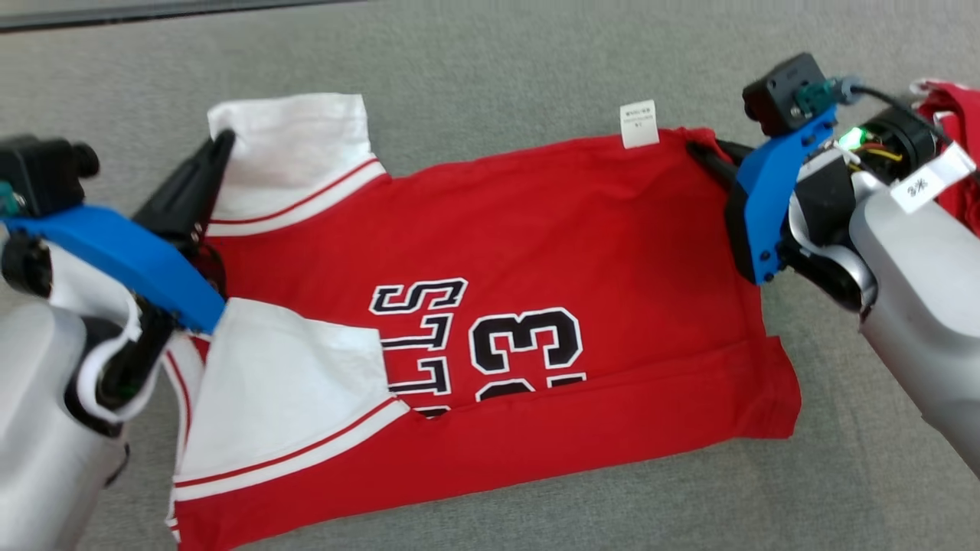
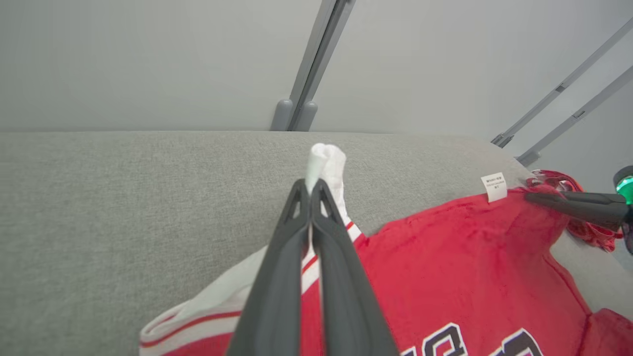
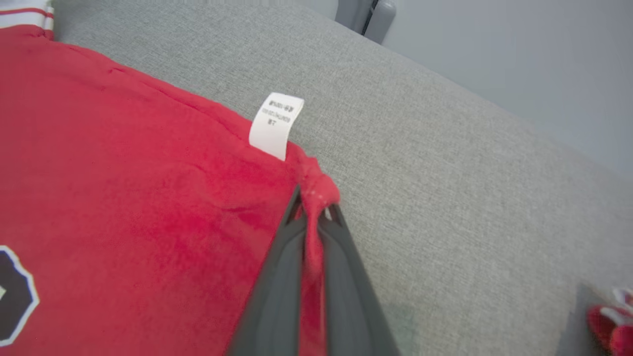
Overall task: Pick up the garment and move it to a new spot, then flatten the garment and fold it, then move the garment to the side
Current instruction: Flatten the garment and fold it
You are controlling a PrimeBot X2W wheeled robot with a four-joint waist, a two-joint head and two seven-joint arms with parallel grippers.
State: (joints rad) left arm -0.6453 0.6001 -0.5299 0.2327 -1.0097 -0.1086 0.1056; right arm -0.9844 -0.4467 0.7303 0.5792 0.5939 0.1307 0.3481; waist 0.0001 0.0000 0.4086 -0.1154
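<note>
So the left gripper point(image 2: 311, 187) is clamped tight on a bunched bit of the white sleeve point(image 2: 326, 158), with cloth poking out past its tips. The right gripper point(image 3: 314, 202) is pinching the far corner of the red garment point(image 1: 551, 245). The fabric is squeezed between its fingers and a small wad sticks out past the tips. Right beside those tips, on the side toward the left gripper, the care label point(image 3: 275, 124) stands up off the edge. Between the two grippers the garment lies mostly flat on the grey surface point(image 1: 490, 69), print facing up. Back toward the left gripper's wrist, the second sleeve point(image 1: 291, 383) is folded over onto the red. Out behind the right gripper's wrist there's another red cloth point(image 1: 953, 115); can't tell if it touches the garment. Way past both sets of tips is a pale wall point(image 2: 148, 59) with grey rails point(image 2: 316, 59).
</note>
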